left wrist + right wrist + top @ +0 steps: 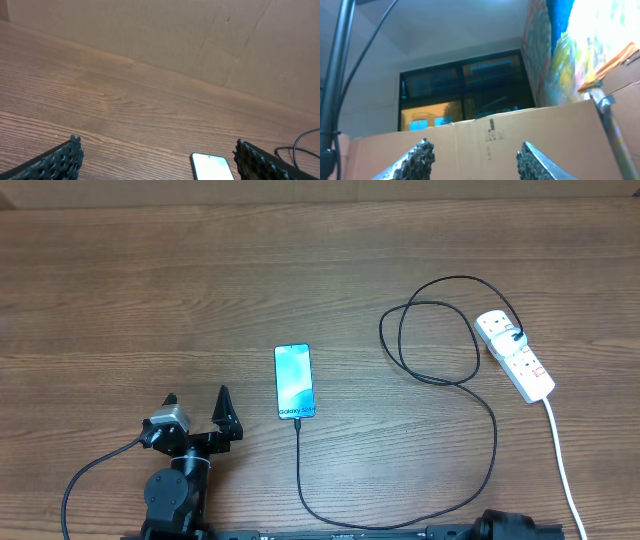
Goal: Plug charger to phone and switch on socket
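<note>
Slim rectangular smartphone with light blue-teal screen (pixel 293 380) lies flat mid-way across the brown wood-grain table (pixel 120 290). Thin black charger cable (pixel 298 465) meets its near short edge, runs toward the robot, sweeps right and loops up to the white elongated power strip (pixel 515 358) at far right, where a white charger sits in an outlet. Connector looks plugged in, but overhead can't show whether it's fully seated. Left gripper (pixel 196 394) is spread wide, empty, just left of the phone. Right gripper (pixel 475 147) has fingers apart with nothing between them, its camera aimed up at cardboard and a window, off the table. Risks: right arm reaching for the strip's small red switches could snag the slack loop beside it, tugging the connector out or dragging the phone. A broad fingertip could press the wrong switch or shove the light strip. A left gripper move could nudge the phone
</note>
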